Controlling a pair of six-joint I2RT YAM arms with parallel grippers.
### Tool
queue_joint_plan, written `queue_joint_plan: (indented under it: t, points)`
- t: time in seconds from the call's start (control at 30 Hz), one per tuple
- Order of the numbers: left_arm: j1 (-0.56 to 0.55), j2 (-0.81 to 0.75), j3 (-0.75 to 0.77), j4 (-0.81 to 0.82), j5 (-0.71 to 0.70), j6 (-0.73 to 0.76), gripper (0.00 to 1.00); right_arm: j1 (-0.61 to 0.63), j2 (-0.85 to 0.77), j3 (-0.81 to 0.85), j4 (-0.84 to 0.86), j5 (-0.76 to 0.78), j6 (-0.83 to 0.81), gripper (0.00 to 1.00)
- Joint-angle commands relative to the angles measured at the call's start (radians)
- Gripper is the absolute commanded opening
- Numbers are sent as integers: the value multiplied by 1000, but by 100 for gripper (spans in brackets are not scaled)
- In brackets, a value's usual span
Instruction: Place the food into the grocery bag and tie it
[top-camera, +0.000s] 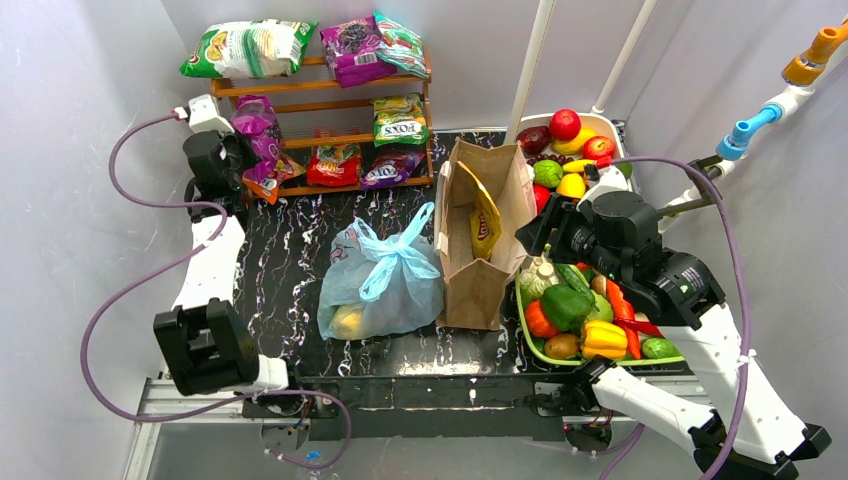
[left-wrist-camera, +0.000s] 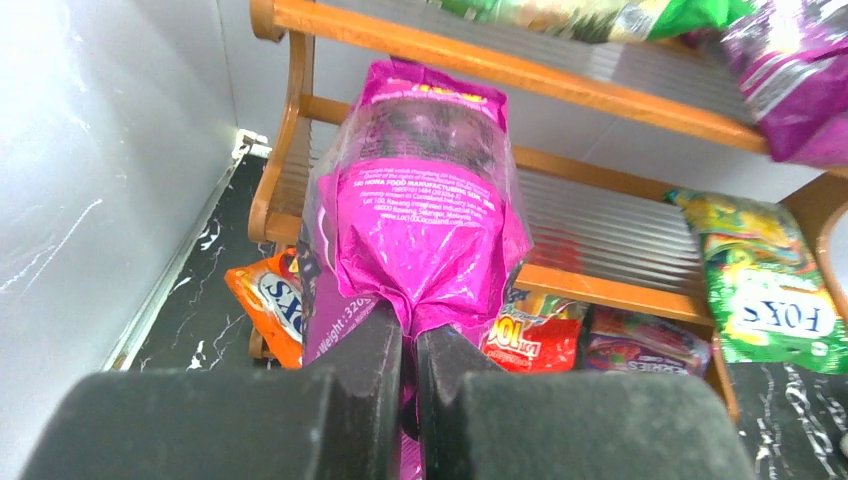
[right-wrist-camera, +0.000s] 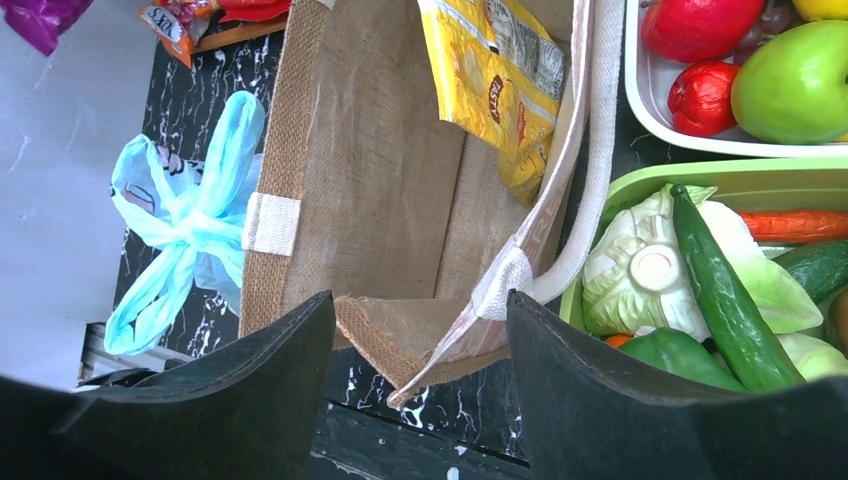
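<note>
The light-blue grocery bag (top-camera: 380, 285) lies on the black table, its handles knotted in a bow, with a yellow piece showing through its lower left; it also shows in the right wrist view (right-wrist-camera: 185, 215). More food fills a green tray (top-camera: 528, 335) and a white tub (top-camera: 600, 122). My left gripper (top-camera: 250, 158) is by the wooden shelf, shut (left-wrist-camera: 410, 340) on a magenta snack packet (left-wrist-camera: 425, 200). My right gripper (top-camera: 535, 238) is open and empty (right-wrist-camera: 420, 320) above the near edge of the brown bag (right-wrist-camera: 380, 180), beside the green tray (right-wrist-camera: 640, 180).
The stiff brown bag (top-camera: 480, 270) stands between the blue bag and the tray, a yellow packet (top-camera: 487, 225) inside. The wooden shelf (top-camera: 320, 100) at the back holds several snack packets. White walls close in left and right.
</note>
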Motion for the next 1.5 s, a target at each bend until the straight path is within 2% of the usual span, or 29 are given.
queue_joint_plan:
  t: [0.0, 0.63, 0.9, 1.03, 1.17, 1.47]
  points:
    - [4, -129, 15, 47, -16, -50, 0, 0, -23, 40, 16, -13, 22, 70]
    - [-47, -314, 61, -157, 68, -234, 0, 0, -38, 35, 14, -26, 43, 70]
    - [-87, -367, 47, -149, 114, -276, 0, 0, -39, 28, 19, -28, 47, 70]
    - [-142, -369, 85, -177, 119, -264, 0, 0, -38, 23, 25, -27, 47, 70]
    - [-255, -370, 112, -207, 99, -223, 0, 0, -36, 18, 33, -30, 49, 70]
    - [-436, -352, 188, -281, 65, -202, 0, 0, -40, 4, 37, -26, 49, 70]
